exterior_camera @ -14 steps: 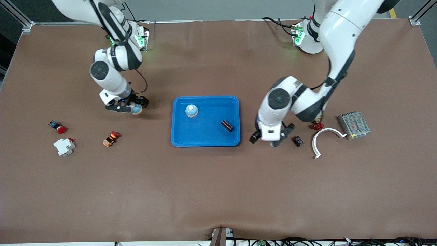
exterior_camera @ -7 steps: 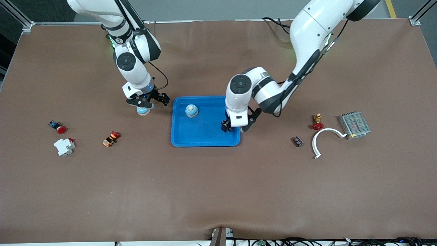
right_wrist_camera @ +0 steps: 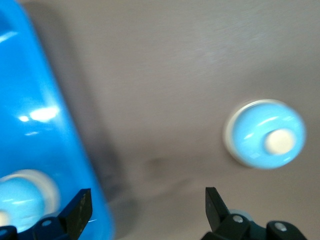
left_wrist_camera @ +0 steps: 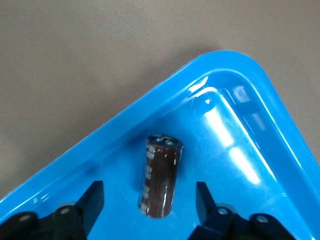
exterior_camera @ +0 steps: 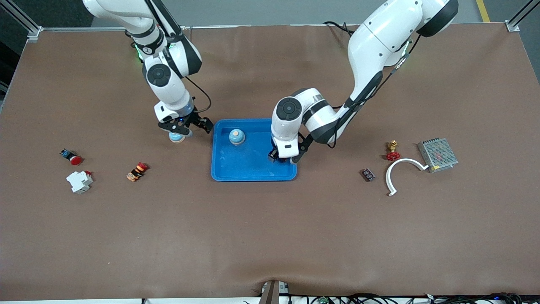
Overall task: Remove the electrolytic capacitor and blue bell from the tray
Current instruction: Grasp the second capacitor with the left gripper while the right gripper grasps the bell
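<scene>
2 white arms, black joints and cables, black fingers [left_wrist_camera: 90, 202].

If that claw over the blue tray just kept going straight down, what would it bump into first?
Most likely the dark capacitor lying in the blue tray: the left gripper points down with an open finger on each side of it. How high it hangs is hard to judge.

No legible text — none anywhere
</scene>
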You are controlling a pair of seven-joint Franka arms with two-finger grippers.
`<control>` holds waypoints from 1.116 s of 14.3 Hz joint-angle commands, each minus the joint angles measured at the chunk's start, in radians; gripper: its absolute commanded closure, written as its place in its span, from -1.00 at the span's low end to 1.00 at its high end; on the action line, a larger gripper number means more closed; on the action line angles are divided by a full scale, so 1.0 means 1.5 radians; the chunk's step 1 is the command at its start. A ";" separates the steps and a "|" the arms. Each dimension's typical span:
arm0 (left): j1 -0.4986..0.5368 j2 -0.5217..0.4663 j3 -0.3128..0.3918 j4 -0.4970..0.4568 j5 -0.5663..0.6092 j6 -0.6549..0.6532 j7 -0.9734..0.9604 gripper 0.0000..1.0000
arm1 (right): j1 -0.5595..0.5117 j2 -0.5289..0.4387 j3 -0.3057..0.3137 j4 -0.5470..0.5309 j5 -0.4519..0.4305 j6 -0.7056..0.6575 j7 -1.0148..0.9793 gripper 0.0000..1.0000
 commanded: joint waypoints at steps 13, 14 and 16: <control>0.080 -0.126 0.001 -0.019 0.025 -0.068 0.099 1.00 | 0.119 0.162 -0.003 0.236 0.002 -0.099 0.189 -1.00; 0.111 -0.145 -0.014 -0.031 0.022 -0.069 0.134 1.00 | 0.119 0.166 -0.003 0.237 0.002 -0.094 0.189 -1.00; 0.192 -0.165 -0.052 -0.054 0.019 -0.071 0.191 1.00 | 0.119 0.175 -0.003 0.237 0.001 -0.078 0.189 -1.00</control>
